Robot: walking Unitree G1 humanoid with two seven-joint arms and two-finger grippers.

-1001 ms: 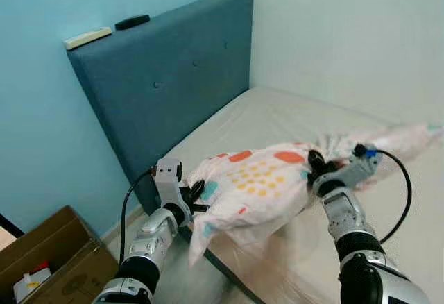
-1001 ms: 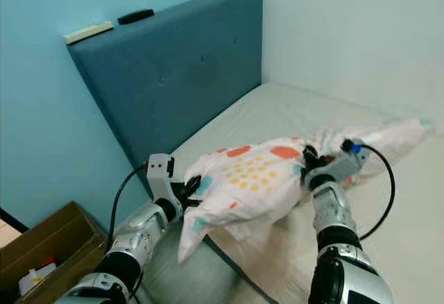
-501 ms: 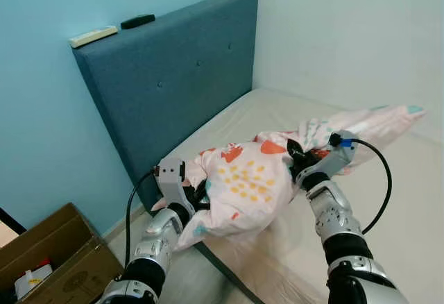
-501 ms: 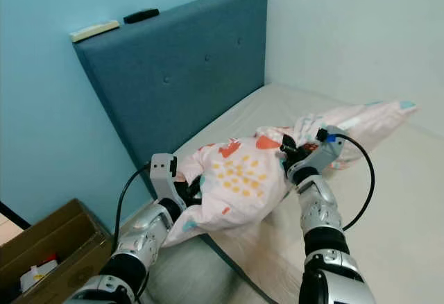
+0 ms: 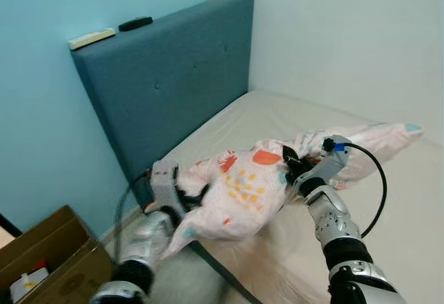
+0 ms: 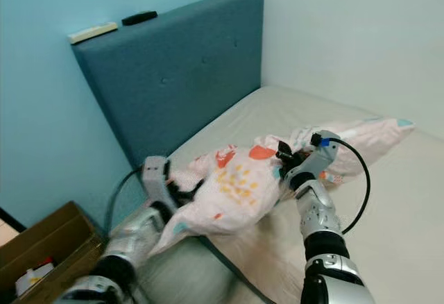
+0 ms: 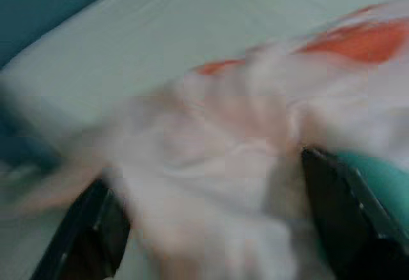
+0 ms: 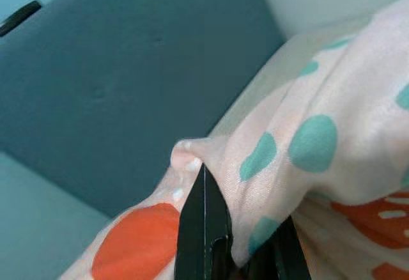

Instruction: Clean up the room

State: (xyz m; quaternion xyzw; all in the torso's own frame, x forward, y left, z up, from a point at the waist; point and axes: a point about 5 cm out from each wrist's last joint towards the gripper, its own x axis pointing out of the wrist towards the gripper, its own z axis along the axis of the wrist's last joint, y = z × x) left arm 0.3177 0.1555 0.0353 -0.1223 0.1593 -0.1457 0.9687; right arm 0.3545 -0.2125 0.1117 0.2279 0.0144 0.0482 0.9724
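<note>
A pillow (image 5: pixel 239 193) in a pale pink case printed with orange, yellow and teal spots is lying across the head end of the bed (image 5: pixel 291 120), near the blue padded headboard (image 5: pixel 166 75), with only the right robot arm holding it. The left hand (image 5: pixel 182 196) is open at the pillow's end nearest the mattress edge; in the left wrist view, which is blurred, its two black fingers (image 7: pixel 96 229) are sitting wide on either side of a bunch of pink fabric, open around that end of the pillow. The right hand (image 5: pixel 291 169) is at the middle of the pillow, toward the middle of the bed; in the right wrist view its black fingers (image 8: pixel 204 229) are pinching a fold of the spotted fabric tightly between them, so it is closed on the pillow. A black cable (image 5: pixel 378 186) is looping from the right wrist back along the arm.

The far end of the same pillow is lying on the mattress just behind the right hand, stretching toward the white wall (image 5: pixel 347 33).

Two remotes, one white (image 5: pixel 90 37) and one black (image 5: pixel 134 23), are resting on top of the headboard. A cardboard box (image 5: pixel 41 255) is standing on the floor beside the bed, against the blue wall (image 5: pixel 41 110), with some small items inside.
</note>
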